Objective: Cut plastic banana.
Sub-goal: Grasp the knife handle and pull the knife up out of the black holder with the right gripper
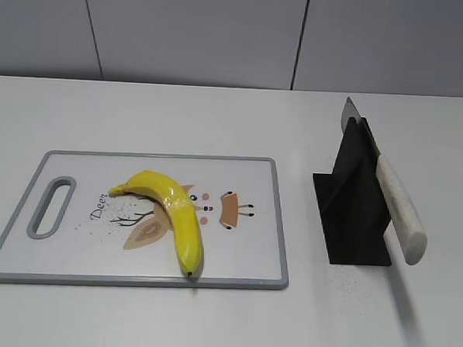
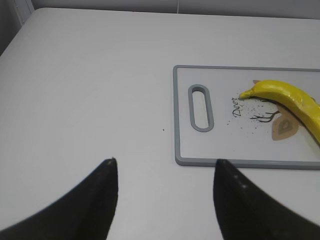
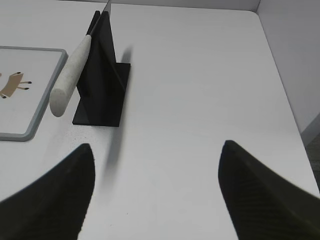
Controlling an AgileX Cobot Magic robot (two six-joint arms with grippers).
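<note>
You see matte black, tapered fingers on the left gripper; the right gripper fingers show a fine woven texture.

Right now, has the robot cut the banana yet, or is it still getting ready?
Still getting ready. Done: the banana lies whole on the cutting board. In hand: nothing. The left gripper and right gripper are both open and empty above the table. Left to do: take the knife out of its black stand, bring it to the banana and cut.
</note>
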